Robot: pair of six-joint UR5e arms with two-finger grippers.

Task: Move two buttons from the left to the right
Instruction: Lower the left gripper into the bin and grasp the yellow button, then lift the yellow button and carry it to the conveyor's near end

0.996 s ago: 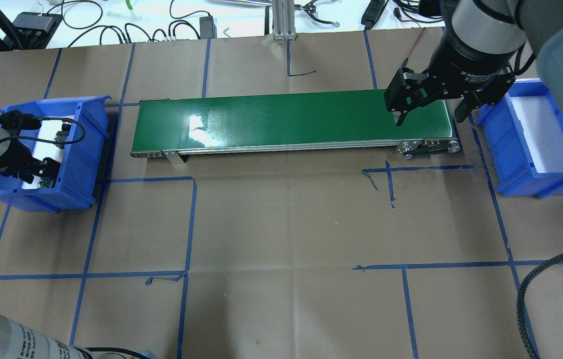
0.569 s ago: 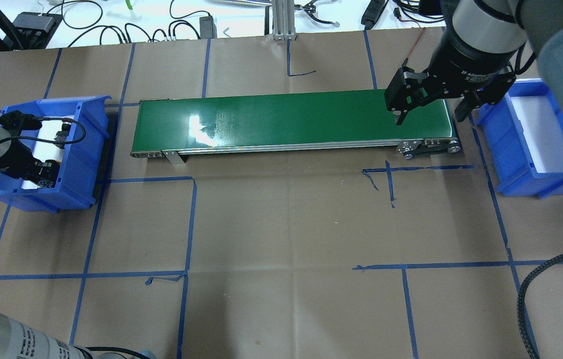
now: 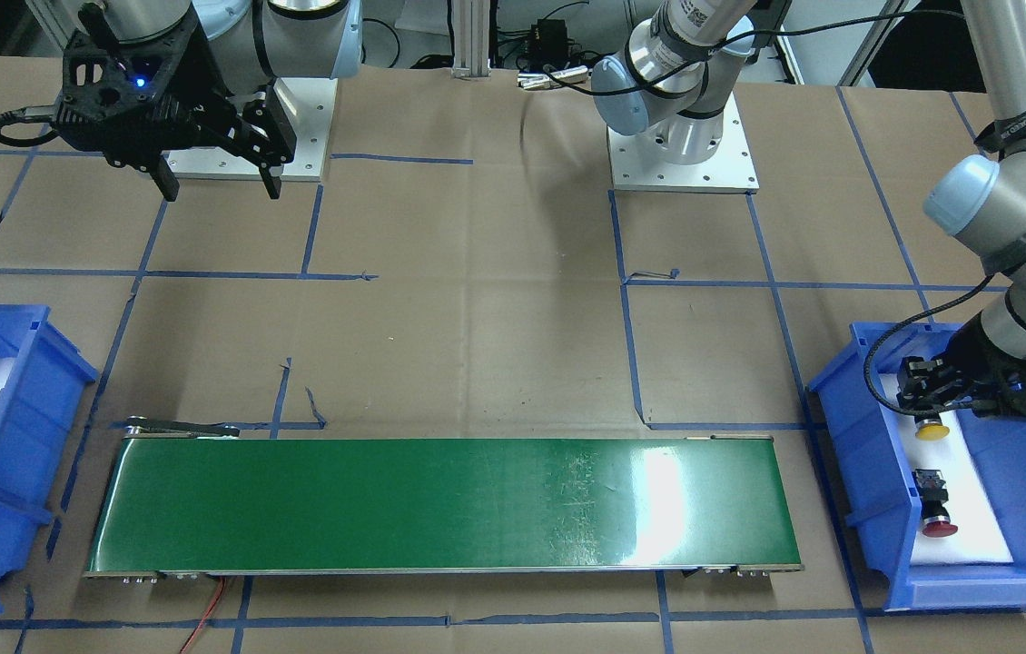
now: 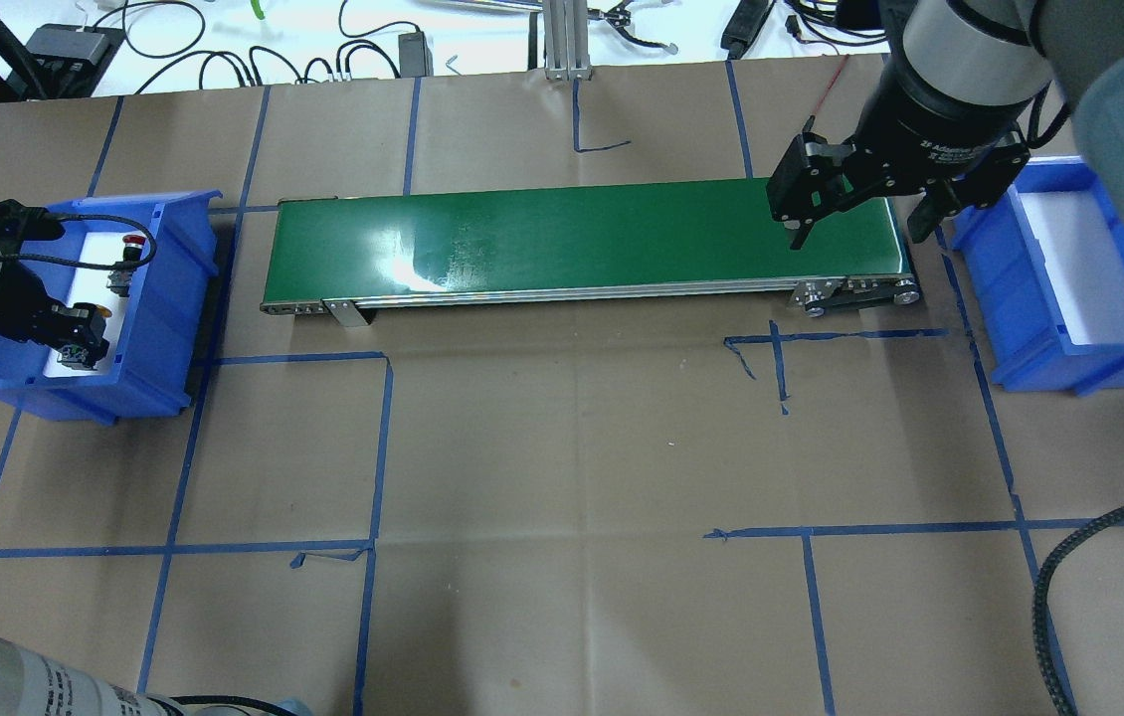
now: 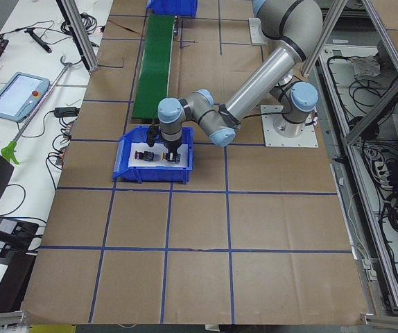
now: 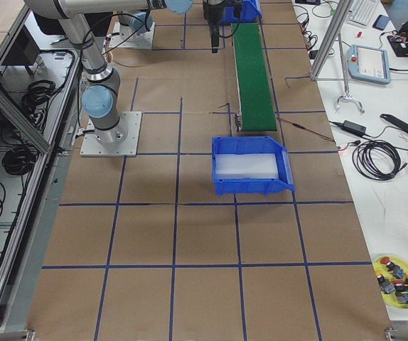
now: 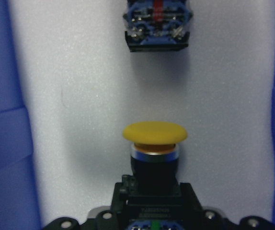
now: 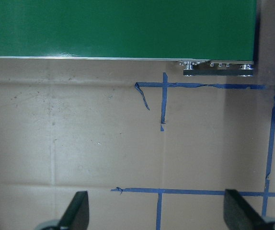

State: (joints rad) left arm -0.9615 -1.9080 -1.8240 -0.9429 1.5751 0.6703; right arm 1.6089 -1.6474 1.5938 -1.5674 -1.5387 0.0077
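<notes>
The left gripper [image 3: 923, 404] sits low inside the left bin [image 3: 858, 490], closed on the body of the yellow button [image 7: 154, 133]. The button's cap juts out past the fingers over the bin's white foam. The red button [image 3: 938, 518] lies on the same foam, apart from the yellow one and nearer the bin's far end from the robot. The right gripper [image 4: 858, 239] hangs above bare table on the robot's side of the green conveyor [image 4: 562, 239], with its jaws spread wide and nothing between them. It is just beside the right bin [image 4: 1039, 338].
</notes>
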